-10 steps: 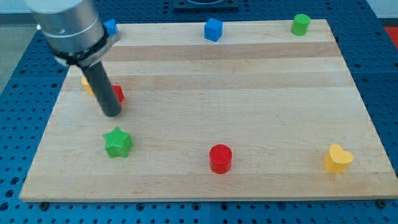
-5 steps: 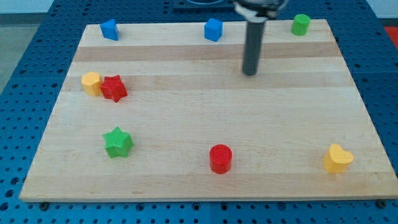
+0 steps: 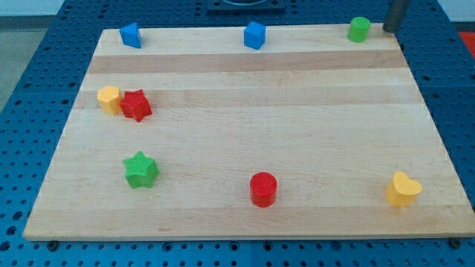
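Observation:
My tip (image 3: 391, 29) is at the view's top right corner, just past the board's far right corner, with only the rod's lower end showing. It touches no block. The green cylinder (image 3: 359, 29) is nearest, a short way to its left. A blue block (image 3: 254, 35) sits at the top middle and a blue triangular block (image 3: 130, 34) at the top left. At the left, a yellow block (image 3: 109, 98) touches a red star (image 3: 136, 104). A green star (image 3: 141, 169), a red cylinder (image 3: 263, 188) and a yellow heart (image 3: 403, 188) lie along the bottom.
The wooden board (image 3: 245, 133) rests on a blue perforated table (image 3: 22, 111) that surrounds it on all sides.
The rod swept from beside the red star at the left, across the top middle, to the top right corner. No block has moved.

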Controlling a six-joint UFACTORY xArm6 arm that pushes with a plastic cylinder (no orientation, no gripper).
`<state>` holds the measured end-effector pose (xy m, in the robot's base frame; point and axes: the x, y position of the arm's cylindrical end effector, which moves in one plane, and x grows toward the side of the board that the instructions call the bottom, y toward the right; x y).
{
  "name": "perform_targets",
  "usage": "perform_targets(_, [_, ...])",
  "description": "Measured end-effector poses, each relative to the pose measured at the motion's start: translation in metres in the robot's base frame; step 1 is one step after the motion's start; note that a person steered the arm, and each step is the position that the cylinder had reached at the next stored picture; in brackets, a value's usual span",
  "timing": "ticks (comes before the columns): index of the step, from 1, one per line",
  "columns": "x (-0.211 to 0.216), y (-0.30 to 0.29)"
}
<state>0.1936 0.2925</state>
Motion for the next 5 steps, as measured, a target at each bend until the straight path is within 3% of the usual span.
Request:
perform_targets(3, [-0.001,-0.061])
perform_targets(5, [0.022,-0.072])
